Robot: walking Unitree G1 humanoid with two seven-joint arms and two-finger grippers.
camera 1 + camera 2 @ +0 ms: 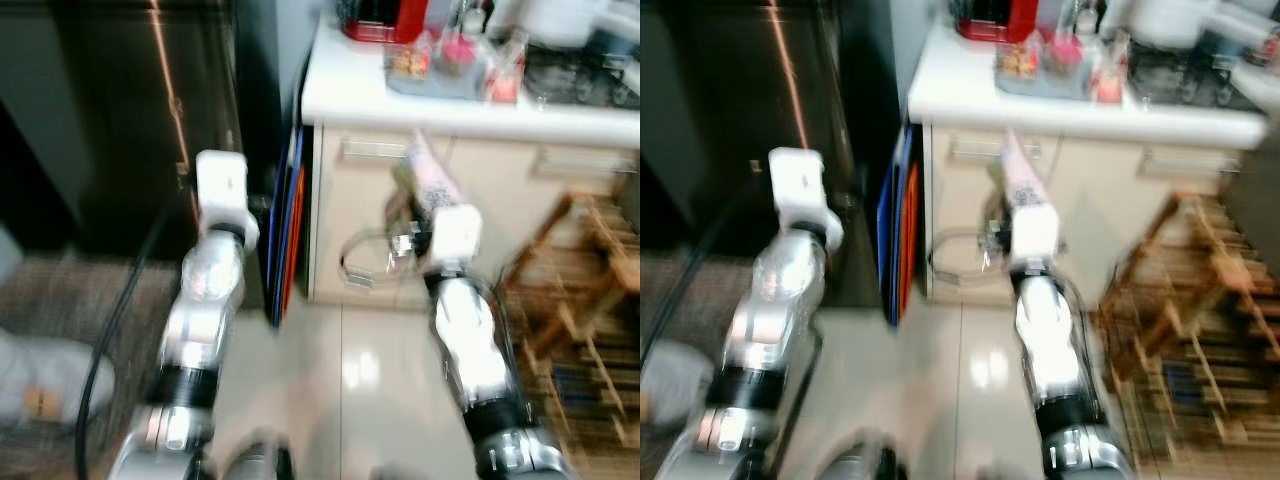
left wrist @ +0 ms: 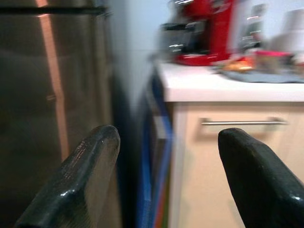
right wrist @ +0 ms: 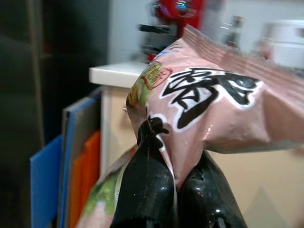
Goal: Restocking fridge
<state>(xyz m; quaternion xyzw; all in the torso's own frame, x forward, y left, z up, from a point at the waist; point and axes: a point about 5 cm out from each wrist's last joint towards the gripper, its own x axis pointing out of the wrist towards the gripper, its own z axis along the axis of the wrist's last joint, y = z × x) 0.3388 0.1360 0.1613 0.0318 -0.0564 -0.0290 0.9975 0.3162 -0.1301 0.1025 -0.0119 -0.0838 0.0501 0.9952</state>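
The dark steel fridge (image 1: 150,110) stands shut at the left, with a bright streak of light down its door. My left gripper (image 2: 166,137) is open and holds nothing. It points at the gap between the fridge and the cabinet. My left wrist (image 1: 222,185) is raised in front of the fridge's right edge. My right gripper (image 3: 176,166) is shut on a pink food packet (image 3: 213,109) with black lettering. The packet (image 1: 432,175) sticks up before the cream cabinet front.
A white counter (image 1: 400,100) at the right carries a red machine (image 1: 385,20) and a tray of small items (image 1: 440,65). Blue and orange boards (image 1: 290,220) stand between fridge and cabinet. A wooden rack (image 1: 580,300) is at the right and a black cable (image 1: 110,330) at the left.
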